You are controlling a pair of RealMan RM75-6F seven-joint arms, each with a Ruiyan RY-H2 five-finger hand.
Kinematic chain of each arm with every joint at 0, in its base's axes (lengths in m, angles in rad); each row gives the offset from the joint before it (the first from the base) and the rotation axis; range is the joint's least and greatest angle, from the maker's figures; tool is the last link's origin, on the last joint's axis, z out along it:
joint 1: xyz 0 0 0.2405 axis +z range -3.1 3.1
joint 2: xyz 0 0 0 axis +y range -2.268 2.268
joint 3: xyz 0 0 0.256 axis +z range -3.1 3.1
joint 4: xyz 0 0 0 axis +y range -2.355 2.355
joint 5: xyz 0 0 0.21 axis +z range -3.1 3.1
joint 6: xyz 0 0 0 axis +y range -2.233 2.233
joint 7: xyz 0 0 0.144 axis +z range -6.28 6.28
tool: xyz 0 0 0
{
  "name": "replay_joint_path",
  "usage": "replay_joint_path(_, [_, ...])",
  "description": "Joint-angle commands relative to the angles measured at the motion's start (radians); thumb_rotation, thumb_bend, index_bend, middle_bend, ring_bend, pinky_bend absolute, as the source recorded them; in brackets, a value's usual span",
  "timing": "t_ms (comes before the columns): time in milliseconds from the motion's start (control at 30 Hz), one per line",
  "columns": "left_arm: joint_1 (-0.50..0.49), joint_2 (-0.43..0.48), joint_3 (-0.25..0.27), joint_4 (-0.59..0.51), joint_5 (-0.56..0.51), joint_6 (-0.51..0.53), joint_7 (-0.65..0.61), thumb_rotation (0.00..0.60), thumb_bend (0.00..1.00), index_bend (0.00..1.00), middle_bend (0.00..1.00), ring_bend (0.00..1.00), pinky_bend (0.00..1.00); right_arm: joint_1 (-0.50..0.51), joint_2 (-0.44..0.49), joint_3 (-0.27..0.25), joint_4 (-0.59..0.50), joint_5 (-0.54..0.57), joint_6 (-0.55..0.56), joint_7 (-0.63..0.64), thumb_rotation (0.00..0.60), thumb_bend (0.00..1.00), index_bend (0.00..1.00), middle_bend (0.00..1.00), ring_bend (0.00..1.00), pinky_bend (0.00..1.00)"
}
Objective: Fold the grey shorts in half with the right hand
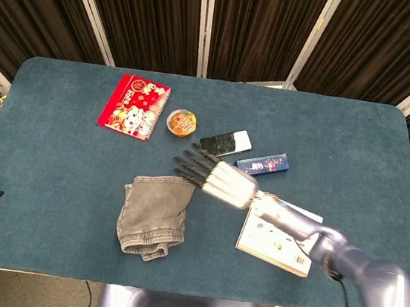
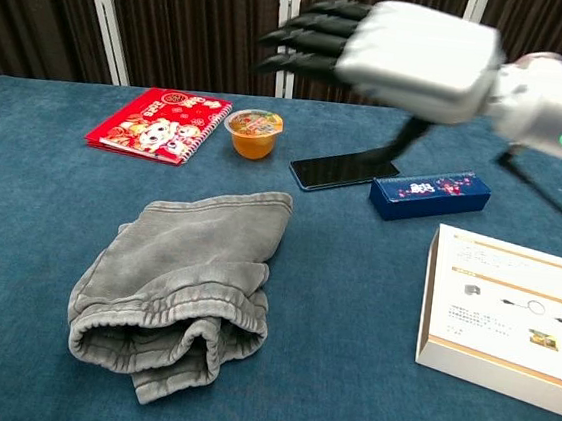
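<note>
Shorts (image 1: 153, 213) lie lower centre-left on the table (image 1: 52, 180). Booklet (image 1: 134, 106) upper left, cup (image 1: 181, 122) just right of it, then phone (image 1: 226, 143), then box (image 1: 263, 164). White box lower right. Right hand (image 1: 220, 179) above table, between shorts and phone.

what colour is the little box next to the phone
Dark navy blue with small colourful printed graphics: the long narrow cardboard box, clearest in the chest view.
</note>
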Motion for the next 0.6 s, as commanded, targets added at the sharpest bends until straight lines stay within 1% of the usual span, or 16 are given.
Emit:
replay_joint_path(33, [0.006, 0.003, 0.004, -0.012, 0.021, 0.026, 0.014, 0.600, 0.00, 0.00, 0.00, 0.00, 0.00, -0.165, 0.121, -0.001, -0.174, 0.133, 0.064, -0.038, 0.600, 0.00, 0.00, 0.00, 0.00, 0.00])
replay_joint_path(67, [0.010, 0.001, 0.004, -0.015, 0.029, 0.043, 0.031, 0.600, 0.00, 0.00, 0.00, 0.00, 0.00, -0.227, 0.151, 0.002, -0.249, 0.177, 0.101, -0.034, 0.600, 0.00, 0.00, 0.00, 0.00, 0.00])
replay_joint_path(200, [0.019, 0.000, 0.005, -0.026, 0.042, 0.070, 0.041, 0.600, 0.00, 0.00, 0.00, 0.00, 0.00, -0.349, 0.212, 0.022, -0.441, 0.282, 0.162, -0.080, 0.600, 0.00, 0.00, 0.00, 0.00, 0.00])
replay_joint_path(267, [0.022, 0.001, 0.006, -0.030, 0.051, 0.080, 0.042, 0.600, 0.00, 0.00, 0.00, 0.00, 0.00, -0.396, 0.239, 0.027, -0.519, 0.321, 0.188, -0.123, 0.600, 0.00, 0.00, 0.00, 0.00, 0.00])
replay_joint_path(367, [0.026, 0.004, 0.009, -0.036, 0.061, 0.091, 0.039, 0.600, 0.00, 0.00, 0.00, 0.00, 0.00, -0.474, 0.284, 0.033, -0.639, 0.383, 0.238, -0.242, 0.600, 0.00, 0.00, 0.00, 0.00, 0.00])
replay_joint_path(433, [0.028, 0.006, 0.010, -0.039, 0.066, 0.097, 0.040, 0.600, 0.00, 0.00, 0.00, 0.00, 0.00, -0.517, 0.312, 0.028, -0.701, 0.404, 0.264, -0.282, 0.600, 0.00, 0.00, 0.00, 0.00, 0.00])
replay_joint_path(500, [0.030, 0.008, 0.012, -0.041, 0.069, 0.100, 0.037, 0.600, 0.00, 0.00, 0.00, 0.00, 0.00, -0.547, 0.333, 0.020, -0.733, 0.410, 0.275, -0.293, 0.600, 0.00, 0.00, 0.00, 0.00, 0.00])
replay_joint_path(600, [0.033, 0.012, 0.014, -0.046, 0.074, 0.104, 0.031, 0.600, 0.00, 0.00, 0.00, 0.00, 0.00, -0.581, 0.355, 0.005, -0.743, 0.403, 0.281, -0.291, 0.600, 0.00, 0.00, 0.00, 0.00, 0.00])
